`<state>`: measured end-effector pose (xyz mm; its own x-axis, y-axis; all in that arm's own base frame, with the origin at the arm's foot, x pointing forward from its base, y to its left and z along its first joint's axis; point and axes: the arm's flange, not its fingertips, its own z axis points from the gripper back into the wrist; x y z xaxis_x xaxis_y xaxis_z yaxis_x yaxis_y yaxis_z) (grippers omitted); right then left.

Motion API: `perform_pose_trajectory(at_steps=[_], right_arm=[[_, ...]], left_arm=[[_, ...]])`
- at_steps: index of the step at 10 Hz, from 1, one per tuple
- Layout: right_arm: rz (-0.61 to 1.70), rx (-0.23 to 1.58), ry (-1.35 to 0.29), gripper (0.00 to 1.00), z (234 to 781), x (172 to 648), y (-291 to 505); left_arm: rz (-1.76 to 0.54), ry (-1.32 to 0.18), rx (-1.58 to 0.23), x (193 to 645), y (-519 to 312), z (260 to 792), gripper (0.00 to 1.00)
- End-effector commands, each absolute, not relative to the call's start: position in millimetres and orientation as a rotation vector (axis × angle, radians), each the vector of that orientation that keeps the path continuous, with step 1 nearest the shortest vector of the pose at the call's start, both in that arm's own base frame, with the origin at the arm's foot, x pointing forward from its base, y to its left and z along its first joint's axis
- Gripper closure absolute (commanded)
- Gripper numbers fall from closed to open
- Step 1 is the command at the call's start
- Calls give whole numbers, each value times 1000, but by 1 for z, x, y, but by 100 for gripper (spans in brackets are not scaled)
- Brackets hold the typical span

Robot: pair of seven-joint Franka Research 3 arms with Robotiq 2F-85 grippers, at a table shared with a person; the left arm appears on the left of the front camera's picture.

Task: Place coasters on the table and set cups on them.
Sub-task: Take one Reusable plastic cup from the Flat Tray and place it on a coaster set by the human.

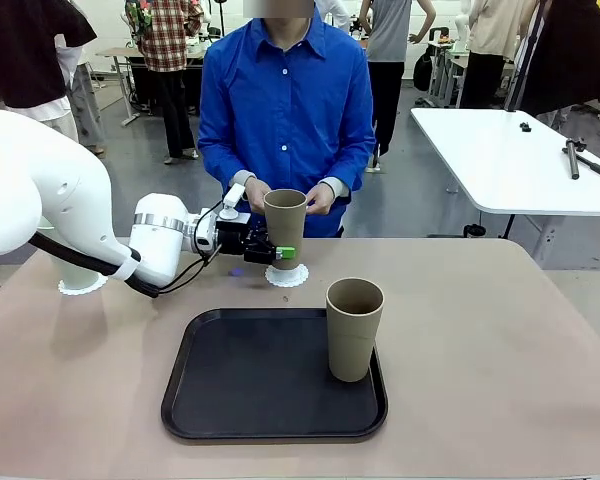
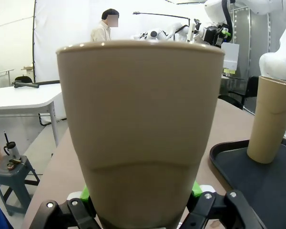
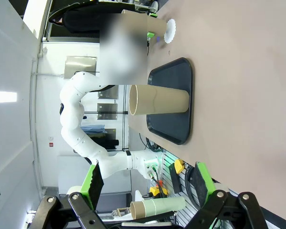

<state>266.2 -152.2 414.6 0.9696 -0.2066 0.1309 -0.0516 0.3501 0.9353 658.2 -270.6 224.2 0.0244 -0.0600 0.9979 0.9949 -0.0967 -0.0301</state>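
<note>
The left arm (image 1: 50, 190) hides most of the far-left cup (image 1: 75, 272) (colour unclear); the gripped cup (image 2: 140, 119) is cropped at its base.

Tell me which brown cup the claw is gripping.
The brown cup at the white coaster, in the left claw; the other brown cup stands free on the black tray.

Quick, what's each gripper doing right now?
Left gripper: closed on a tan cup.
Right gripper: open, holding nothing.

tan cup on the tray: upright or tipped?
Upright. The tan cup stands on its base at the right side of the black tray, open mouth up, with nothing touching it.
</note>
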Motion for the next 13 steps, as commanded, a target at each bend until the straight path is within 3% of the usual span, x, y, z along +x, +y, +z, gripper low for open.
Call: perform_pose_trajectory(at_steps=[1,13], right_arm=[[-96,1226,-252,0,414,265,-152],[-96,1226,-252,0,414,265,-152]], left_arm=[[-1281,-1078,-1237,666,-280,225,19],[-1279,-1008,-1201,663,-281,209,19]])
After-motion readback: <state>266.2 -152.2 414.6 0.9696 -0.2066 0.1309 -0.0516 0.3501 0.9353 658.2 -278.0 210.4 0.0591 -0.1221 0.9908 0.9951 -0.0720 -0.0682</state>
